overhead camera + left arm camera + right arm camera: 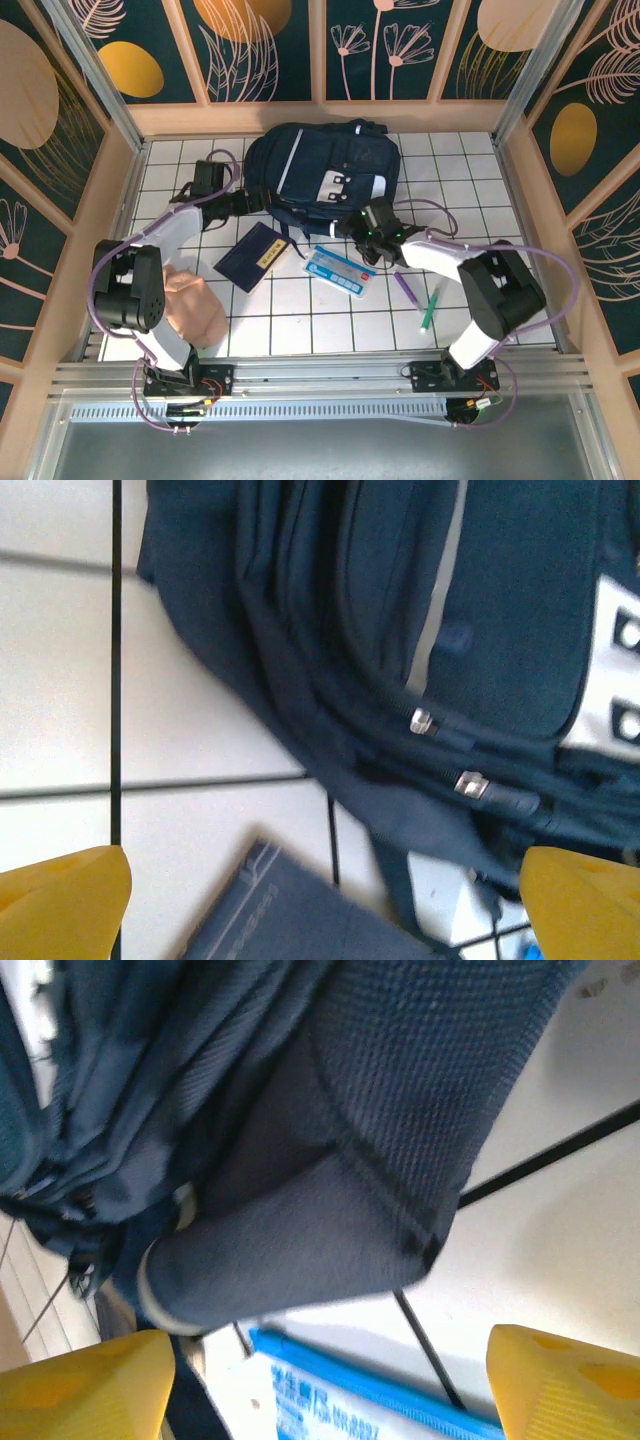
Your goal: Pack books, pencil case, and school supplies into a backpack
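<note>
White square tiles with dark grout cover the surface [470, 190], which is boxed in by pale wood framing and dark teal wall panels painted with gold discs and line-drawn plants.

Biggest by far is the backpack [320, 170], dark navy with a light stripe and white-grey patches, lying flat at the far middle of the surface. The left wrist view shows two metal zipper pulls [422, 718] on its curved seams.

Both arms reach in from the near edge. The left tool [243, 203] sits at the backpack's left flank; its yellow fingertips [60, 900] stand wide apart with nothing between them. The right tool [362, 232] is at the backpack's near edge, below the patches. Its fingers [565, 1380] are also apart, and navy fabric hangs just ahead of them without being clamped.

Beside the left arm's elbow lies a pale pink, soft-looking lump [195, 305]; I cannot tell what it is.

The book [255, 257], thin and navy with a yellow label strip, lies tilted just near of the backpack's left corner. To its right, apart from it, the blue-and-white pencil case [338, 271] lies slanted, close under the right tool.

Further right are the purple pen [405, 288] and the green pen [429, 308], near each other, the green one closer to the near edge.
</note>
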